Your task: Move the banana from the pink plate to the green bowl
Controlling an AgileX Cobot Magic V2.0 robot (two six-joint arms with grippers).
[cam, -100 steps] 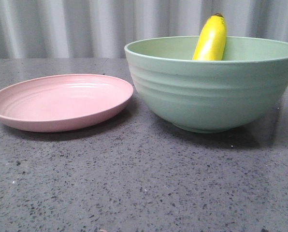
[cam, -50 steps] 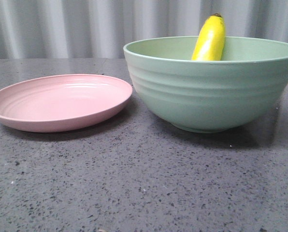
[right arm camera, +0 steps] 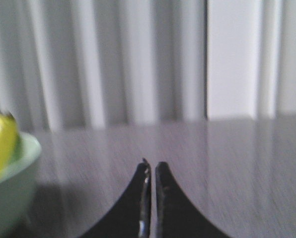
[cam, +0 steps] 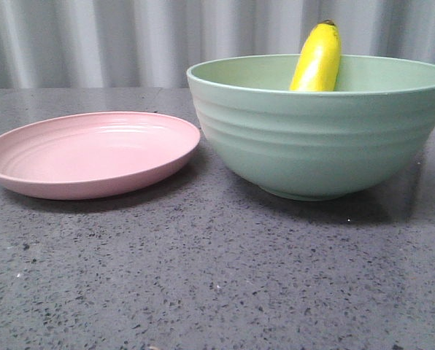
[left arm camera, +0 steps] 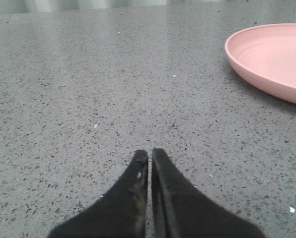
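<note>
The yellow banana stands propped in the green bowl, its dark tip above the far rim. The pink plate lies bare to the bowl's left. Neither gripper shows in the front view. In the left wrist view my left gripper is shut and empty over the table, with the pink plate's edge off to one side. In the right wrist view my right gripper is shut and empty, apart from the bowl and the banana at the frame's edge.
The table is dark speckled stone. A grey corrugated wall stands behind it, also seen in the right wrist view.
The bowl and banana shifted very slightly left between the earliest frame and now. The plate has not moved.
</note>
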